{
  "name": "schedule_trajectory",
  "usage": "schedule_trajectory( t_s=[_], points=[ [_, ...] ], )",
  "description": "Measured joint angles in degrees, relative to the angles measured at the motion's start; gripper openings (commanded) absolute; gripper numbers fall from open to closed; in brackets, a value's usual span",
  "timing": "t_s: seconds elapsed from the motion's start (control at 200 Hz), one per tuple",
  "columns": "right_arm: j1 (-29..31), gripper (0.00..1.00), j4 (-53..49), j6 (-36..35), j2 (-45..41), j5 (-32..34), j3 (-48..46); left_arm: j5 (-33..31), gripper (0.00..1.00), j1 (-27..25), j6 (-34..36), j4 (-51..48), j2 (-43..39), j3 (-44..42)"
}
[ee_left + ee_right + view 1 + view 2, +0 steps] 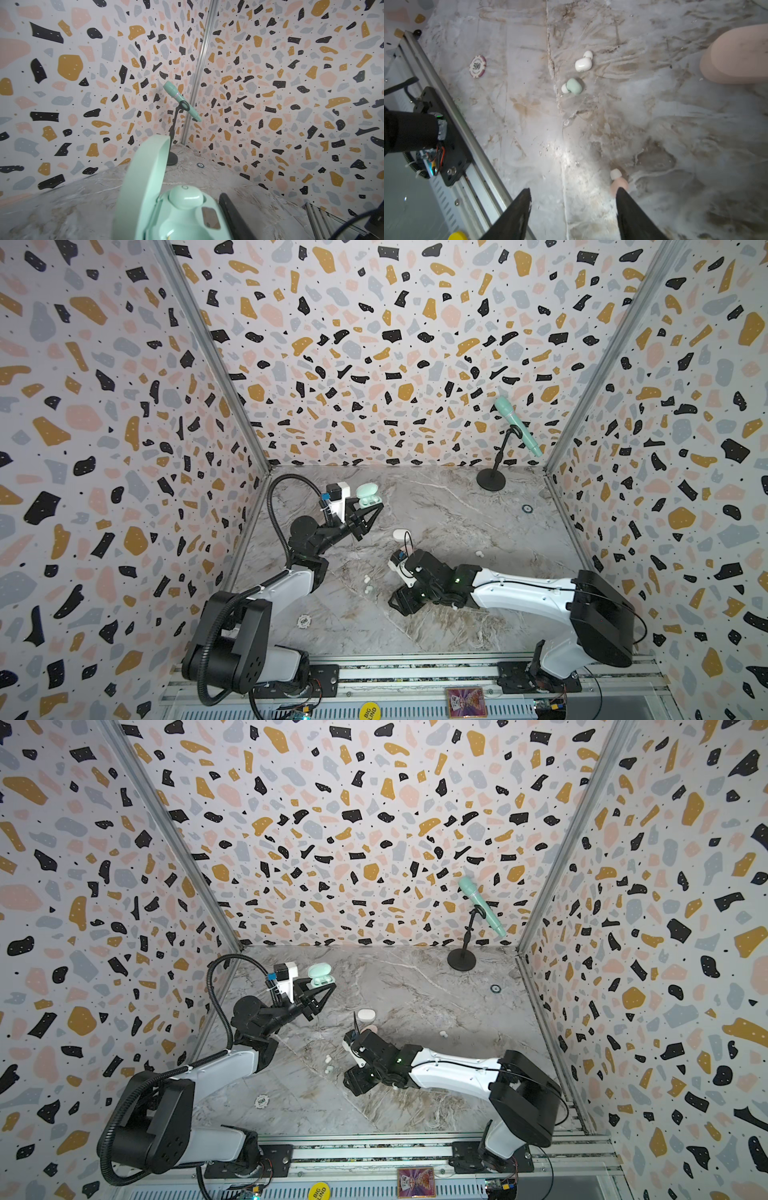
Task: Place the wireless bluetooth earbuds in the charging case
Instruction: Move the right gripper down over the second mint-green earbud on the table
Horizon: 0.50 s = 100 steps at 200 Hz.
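Note:
My left gripper (pixel 369 508) is shut on the open mint green charging case (pixel 368 495) and holds it above the back left of the table. In the left wrist view the lid (pixel 143 187) stands up and one mint earbud (pixel 186 197) sits in its well; one black finger (pixel 232 216) lies along the case. My right gripper (pixel 573 193) hangs open low over the table with nothing between its fingers. A pale pink earbud (pixel 618 182) lies at one fingertip, partly hidden by it. Farther off lie a mint earbud (pixel 573 86) and a white earbud (pixel 583 63).
A white case (pixel 400 535) and a pink case (pixel 737 56) lie mid-table near my right wrist. Another white earbud (pixel 479 553) lies to the right. A poker chip (pixel 304 620) sits front left. A mint microphone on a stand (pixel 517 427) is back right.

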Motion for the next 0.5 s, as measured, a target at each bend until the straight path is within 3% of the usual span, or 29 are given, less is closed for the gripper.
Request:
schedule_trajectory(
  t_s=[0.205, 0.501],
  points=[
    [0.2, 0.58, -2.6, 1.2, 10.6, 1.3, 11.5, 0.0, 0.35, 2.8, 2.4, -3.8, 0.3, 2.5],
    [0.4, 0.5, -7.3, 0.3, 21.6, -0.3, 21.2, 0.5, 0.35, 5.3, 3.2, -4.7, 3.0, 3.5]
  ],
)
